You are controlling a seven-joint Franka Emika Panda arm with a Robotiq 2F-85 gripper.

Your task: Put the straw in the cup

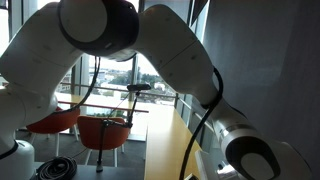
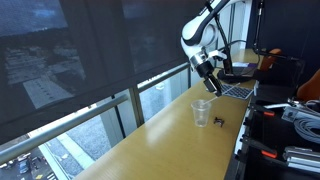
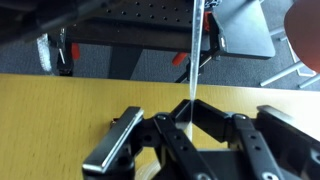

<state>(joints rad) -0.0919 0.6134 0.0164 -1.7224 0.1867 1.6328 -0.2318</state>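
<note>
Straw [image 3: 191, 55] is pinched near its middle between your gripper's [image 3: 190, 108] fingertips, which are closed narrow on it. In the wrist view its long axis runs straight out from them, past the table [image 3: 60, 100] edge. In an exterior view, the gripper hangs above and just beyond the clear cup [image 2: 201, 113], which stands upright on the table.

white rounded arm [image 1: 170, 50], black cable [image 1: 205, 112], black hand [image 3: 190, 116]
</note>
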